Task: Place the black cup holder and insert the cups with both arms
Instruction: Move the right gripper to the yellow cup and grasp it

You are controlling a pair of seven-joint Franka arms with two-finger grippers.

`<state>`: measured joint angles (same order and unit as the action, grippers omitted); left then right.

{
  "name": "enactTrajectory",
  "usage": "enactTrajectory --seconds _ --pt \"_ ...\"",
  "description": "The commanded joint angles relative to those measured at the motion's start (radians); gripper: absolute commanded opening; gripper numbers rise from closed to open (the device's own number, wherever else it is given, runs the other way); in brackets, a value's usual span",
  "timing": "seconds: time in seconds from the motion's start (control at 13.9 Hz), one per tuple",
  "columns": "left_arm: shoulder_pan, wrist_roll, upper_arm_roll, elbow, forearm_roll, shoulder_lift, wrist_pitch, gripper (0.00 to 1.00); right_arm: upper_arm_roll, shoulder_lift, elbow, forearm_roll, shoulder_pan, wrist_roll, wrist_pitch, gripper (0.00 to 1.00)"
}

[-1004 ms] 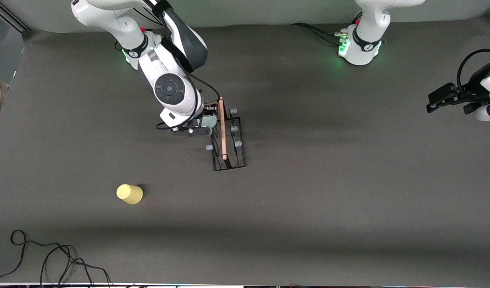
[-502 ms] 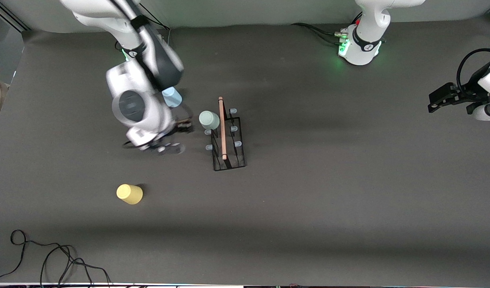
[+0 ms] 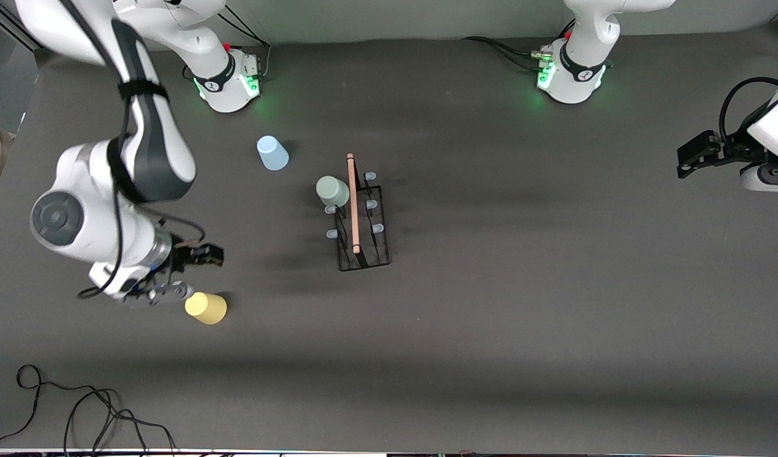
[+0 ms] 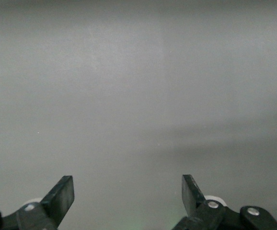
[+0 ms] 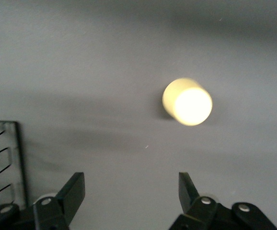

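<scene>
The black cup holder (image 3: 363,222) stands mid-table, its wooden rod handle (image 3: 352,203) on top. A pale green cup (image 3: 332,190) sits upside down on one of its pegs, on the side toward the right arm's end. A light blue cup (image 3: 272,153) stands upside down on the table, farther from the front camera. The yellow cup (image 3: 206,308) (image 5: 187,102) stands nearer the camera. My right gripper (image 3: 166,292) (image 5: 131,189) hangs open and empty well above the table, still short of the yellow cup. My left gripper (image 3: 687,162) (image 4: 128,191) waits open and empty at the left arm's end.
A loose black cable (image 3: 77,406) lies at the table's near edge toward the right arm's end. A corner of the rack (image 5: 4,158) shows at the edge of the right wrist view. The dark mat (image 3: 522,304) covers the whole table.
My right gripper has let go of the pale green cup on the rack peg, swung away toward the yellow cup and opened wider. The left arm has hardly moved.
</scene>
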<state>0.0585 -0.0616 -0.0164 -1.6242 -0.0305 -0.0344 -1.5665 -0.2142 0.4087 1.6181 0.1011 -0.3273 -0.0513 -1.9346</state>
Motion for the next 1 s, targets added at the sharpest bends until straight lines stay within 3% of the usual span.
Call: enactTrajectory --seconds 0.0,0.22,0.65,0.79,0.93 --pt "-0.003 -0.017 -0.007 0.027 -0.003 0.004 0.029 1.00 -0.005 0.145 -0.099 -0.036 0.042 -0.090 -0.044 0.87" --pt "-0.003 -0.004 -0.007 0.027 0.012 0.004 0.032 1.00 -0.007 0.212 -0.089 -0.044 0.077 -0.105 -0.118 0.87" --pt "-0.003 -0.004 -0.010 0.027 0.024 0.007 0.046 1.00 -0.002 0.260 -0.006 -0.031 0.094 -0.104 -0.291 0.86" --pt "0.000 -0.020 -0.008 0.027 0.017 0.008 0.046 1.00 -0.001 0.262 -0.007 -0.029 0.093 -0.102 -0.288 0.70" --pt "0.000 -0.023 -0.007 0.027 0.017 0.008 0.046 1.00 -0.001 0.249 -0.009 -0.029 0.090 -0.101 -0.273 0.41"
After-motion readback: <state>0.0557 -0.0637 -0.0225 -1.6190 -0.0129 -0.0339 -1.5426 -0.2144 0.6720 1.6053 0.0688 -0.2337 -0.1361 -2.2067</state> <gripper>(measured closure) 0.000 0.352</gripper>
